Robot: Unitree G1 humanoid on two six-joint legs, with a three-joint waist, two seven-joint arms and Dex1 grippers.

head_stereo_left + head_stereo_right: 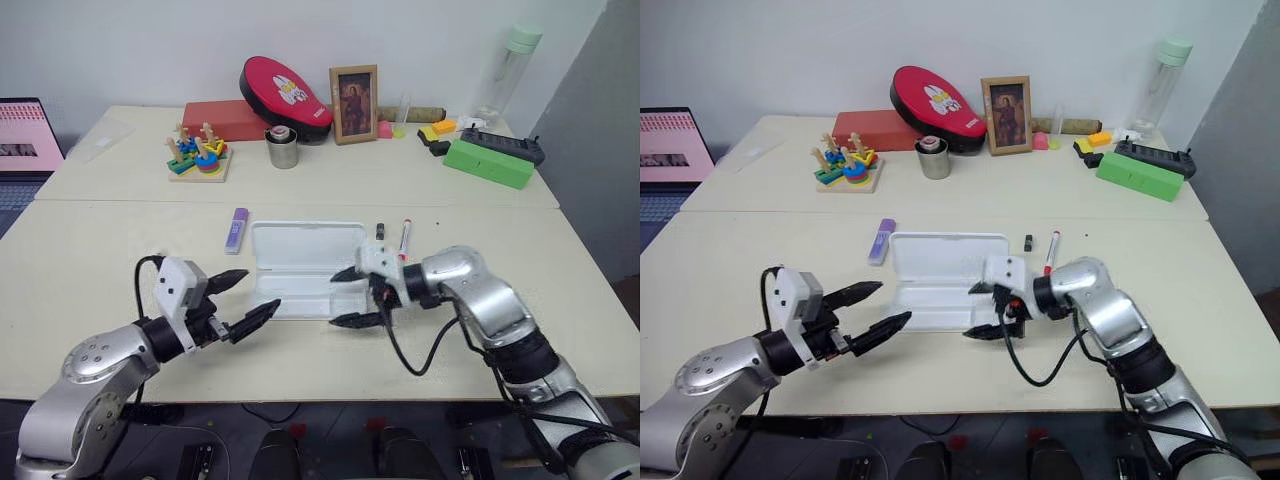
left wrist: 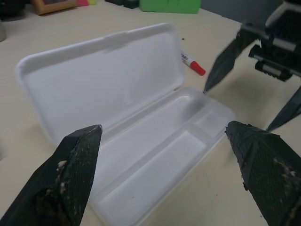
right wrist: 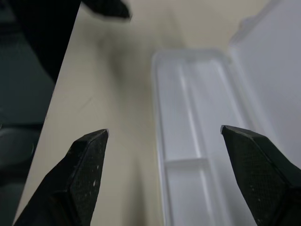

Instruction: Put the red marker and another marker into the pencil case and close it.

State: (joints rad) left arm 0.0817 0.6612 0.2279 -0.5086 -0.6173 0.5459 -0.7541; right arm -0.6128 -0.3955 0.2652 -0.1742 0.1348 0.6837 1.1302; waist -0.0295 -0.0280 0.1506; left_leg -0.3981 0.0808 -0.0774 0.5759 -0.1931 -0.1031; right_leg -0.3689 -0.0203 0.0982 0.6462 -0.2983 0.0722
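Note:
The pencil case (image 1: pixel 300 292) lies open mid-table, a white box with its lid (image 2: pixel 108 80) raised at the far side and its tray holding nothing. The red marker (image 1: pixel 405 238) lies on the table just right of the lid. Another marker (image 1: pixel 236 229), purple, lies off the lid's left end. My left gripper (image 1: pixel 262 288) is open at the tray's left end, pointing along it. My right gripper (image 1: pixel 332 299) is open at the tray's right end, fingers spread above and below the tray's corner, nothing between them.
A small black stub (image 1: pixel 380 231) lies beside the red marker. Along the back stand a red oval pouch (image 1: pixel 285 85), a metal cup (image 1: pixel 282 148), a picture frame (image 1: pixel 353 103), a stacking toy (image 1: pixel 200 155), a green box (image 1: pixel 488 162) and a bottle (image 1: pixel 510 65).

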